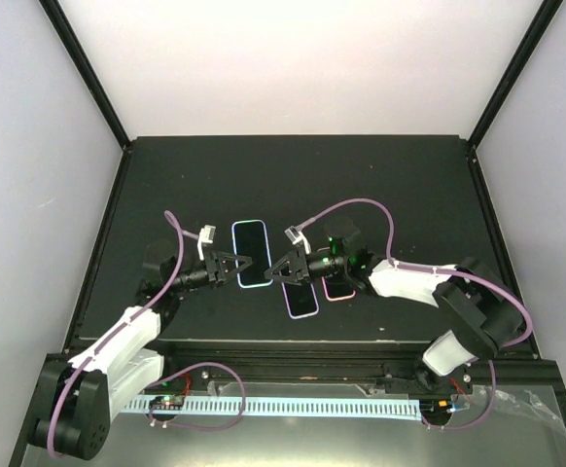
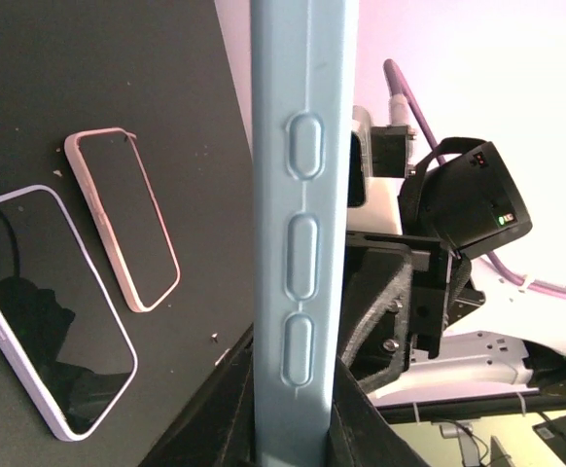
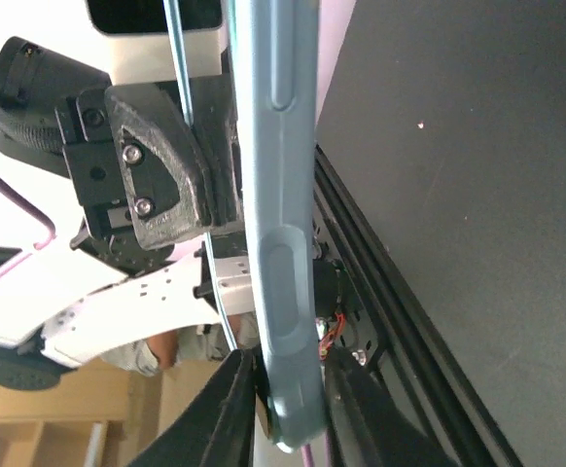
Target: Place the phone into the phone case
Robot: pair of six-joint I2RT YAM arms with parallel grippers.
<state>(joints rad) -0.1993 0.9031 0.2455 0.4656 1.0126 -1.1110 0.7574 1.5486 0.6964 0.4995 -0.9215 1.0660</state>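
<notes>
A light blue phone case (image 1: 250, 238) hovers flat above the black table, its rim framing a dark face. I cannot tell whether the phone is seated in it. My left gripper (image 1: 244, 265) pinches its near end from the left. In the left wrist view the case's buttoned edge (image 2: 300, 195) runs up between the left gripper (image 2: 295, 350), both fingers pressed against it. My right gripper (image 1: 275, 269) meets the same end from the right. The right wrist view shows the case edge (image 3: 278, 146) standing between the right gripper (image 3: 288, 358).
A purple-rimmed phone (image 1: 300, 297) (image 2: 45, 311) and a pink-rimmed one (image 1: 338, 287) (image 2: 123, 219) lie face up on the table under and behind the right arm. Black frame rails (image 1: 293, 348) border the table's near edge.
</notes>
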